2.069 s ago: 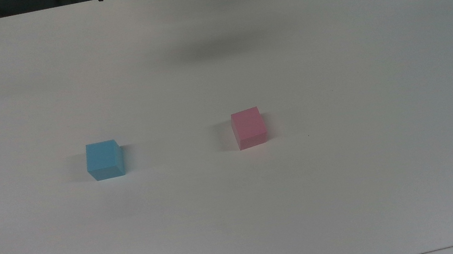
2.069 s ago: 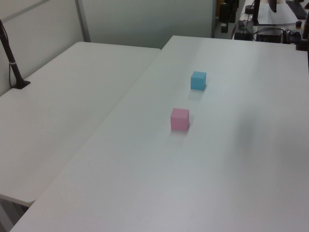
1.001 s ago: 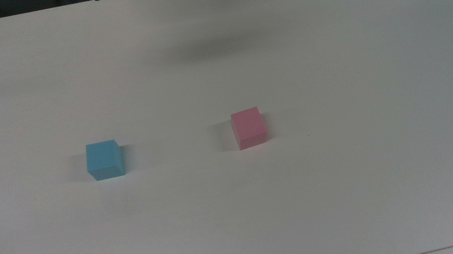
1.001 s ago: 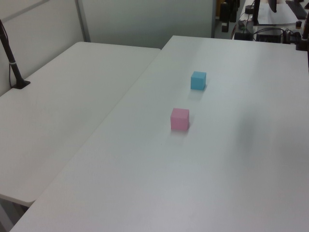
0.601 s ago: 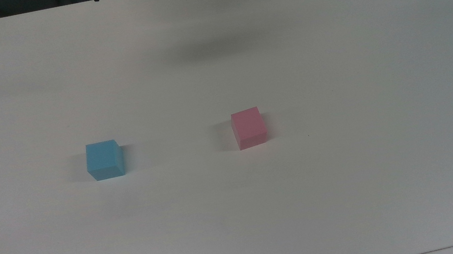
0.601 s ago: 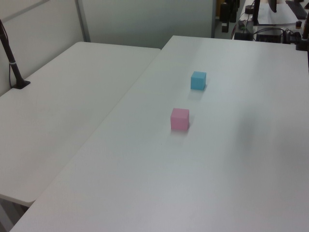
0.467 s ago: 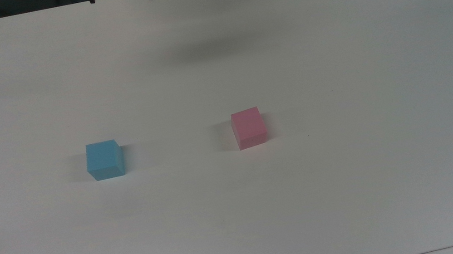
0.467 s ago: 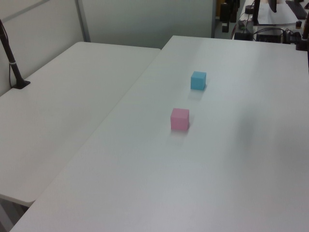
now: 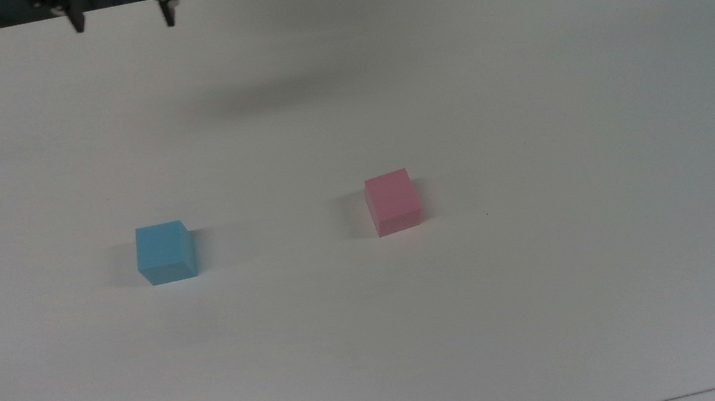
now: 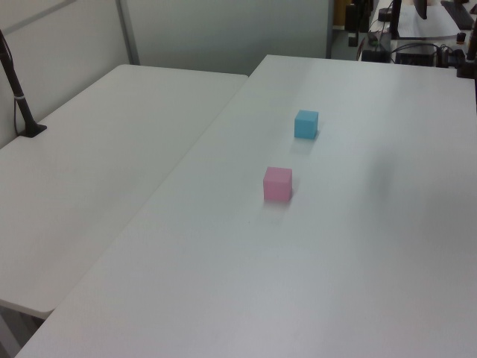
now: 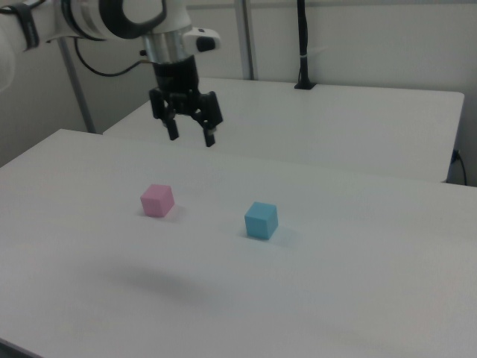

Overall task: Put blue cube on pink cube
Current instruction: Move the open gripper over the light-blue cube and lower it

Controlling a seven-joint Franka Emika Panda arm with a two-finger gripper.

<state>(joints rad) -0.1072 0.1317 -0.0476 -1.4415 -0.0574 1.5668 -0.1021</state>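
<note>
Right view: your gripper [image 11: 191, 138] hung high above the white worktop [image 11: 358, 298], its two dark fingers spread wide apart and holding nothing, at the end of the white arm [image 11: 89, 19] that reached in from the right view's upper left. Below it, the pink cube [image 11: 157, 200] and the blue cube [image 11: 261, 220] each sat flat on the worktop, well apart from one another, the pink one toward the right view's left and the blue one toward the right view's right. Neither cube was touched by your gripper, which hovered nearer the pink cube than the blue one in this view. In the top view, the fingertips [image 9: 77, 22] poked in at the upper edge, toward the top view's left, with a soft shadow [image 9: 261, 100] on the worktop [image 9: 534, 127] below them; the blue cube [image 9: 165, 253] lay on the top view's left and the pink cube [image 9: 393, 202] near the centre. In the left view, the blue cube [image 10: 305, 124] sat farther back than the pink cube [image 10: 277, 183], and a second white table [image 10: 89, 179] adjoined on the left view's left.
</note>
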